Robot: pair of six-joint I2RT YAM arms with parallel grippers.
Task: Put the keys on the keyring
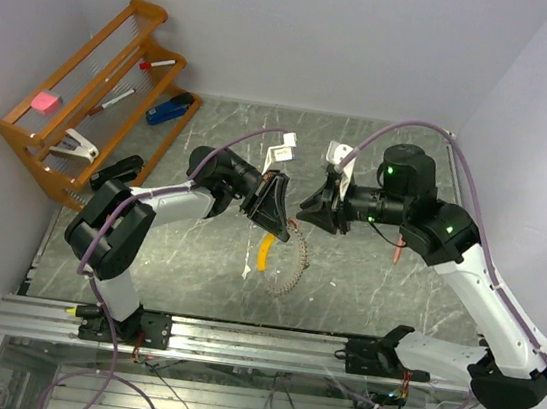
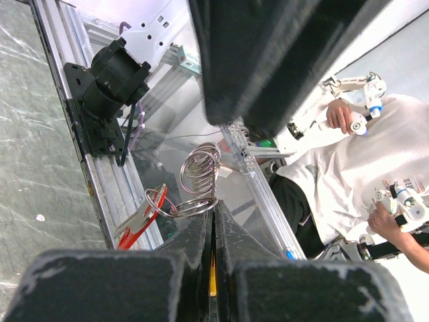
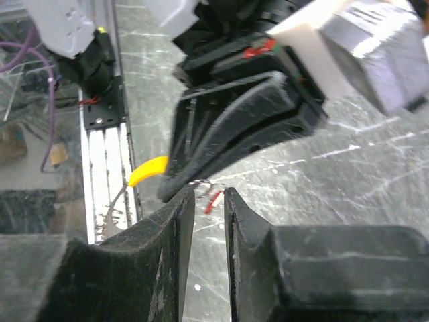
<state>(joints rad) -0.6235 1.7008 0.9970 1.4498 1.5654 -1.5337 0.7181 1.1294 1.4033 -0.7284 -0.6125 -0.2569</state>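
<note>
— What do the two arms look like from overhead?
— White link shells with black joint housings. The left arm (image 1: 168, 201) fills the centre-left, the right arm (image 1: 489, 293) the right side.
— Cabling?
— A lilac cable (image 1: 86, 252) loops beside the left arm. A second lilac cable (image 1: 420, 124) arcs across the upper right.
— Any lights?
— Small green lights (image 1: 391, 170) glow on the right arm's black joints.
— And the grippers?
— The left gripper (image 2: 214, 218) has matte black fingers (image 2: 191, 251), and the block behind them is scuffed grey at the lower edge of its wrist view. The right gripper (image 3: 209, 198) has thick black fingers (image 3: 167, 261) with curved inner faces. White camera brackets (image 1: 284, 148) show at upper centre overhead.
</note>
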